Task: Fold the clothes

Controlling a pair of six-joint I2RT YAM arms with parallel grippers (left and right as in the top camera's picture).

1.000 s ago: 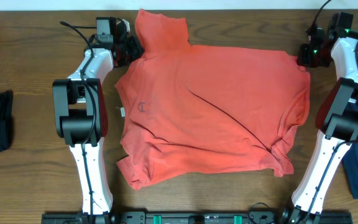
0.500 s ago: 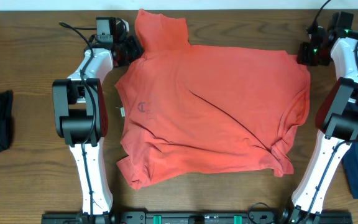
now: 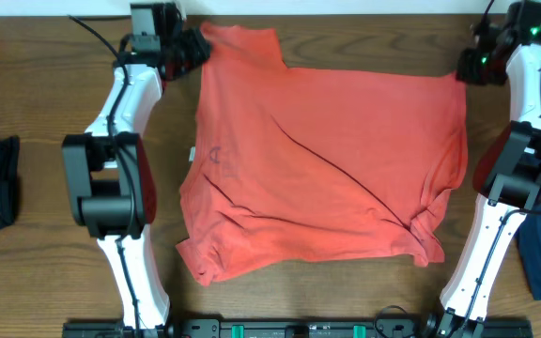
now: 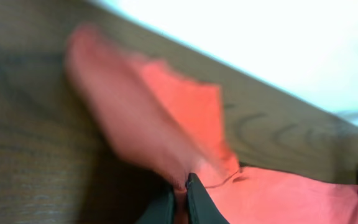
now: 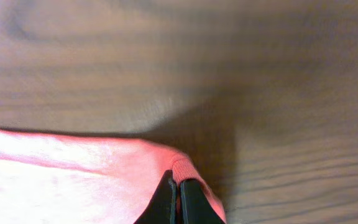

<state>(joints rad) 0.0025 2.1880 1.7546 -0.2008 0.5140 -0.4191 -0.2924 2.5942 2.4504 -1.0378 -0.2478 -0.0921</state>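
Nothing can be read with certainty. The coral-red T-shirt (image 3: 327,160) carries a faint dark mark (image 3: 218,158), roughly the shape of a curved letter, but it is too dim and small to make out. Just beside it a small white label (image 3: 193,155) sticks out from the cloth's edge; no print on it is legible.

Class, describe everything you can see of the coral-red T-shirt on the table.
The coral-red T-shirt, soft knit-looking cloth, lies spread across the wooden table, with a faint mark near its neck side, one long diagonal crease and rumpled lower corners. The left gripper pinches its far sleeve; the right gripper pinches the opposite far corner.
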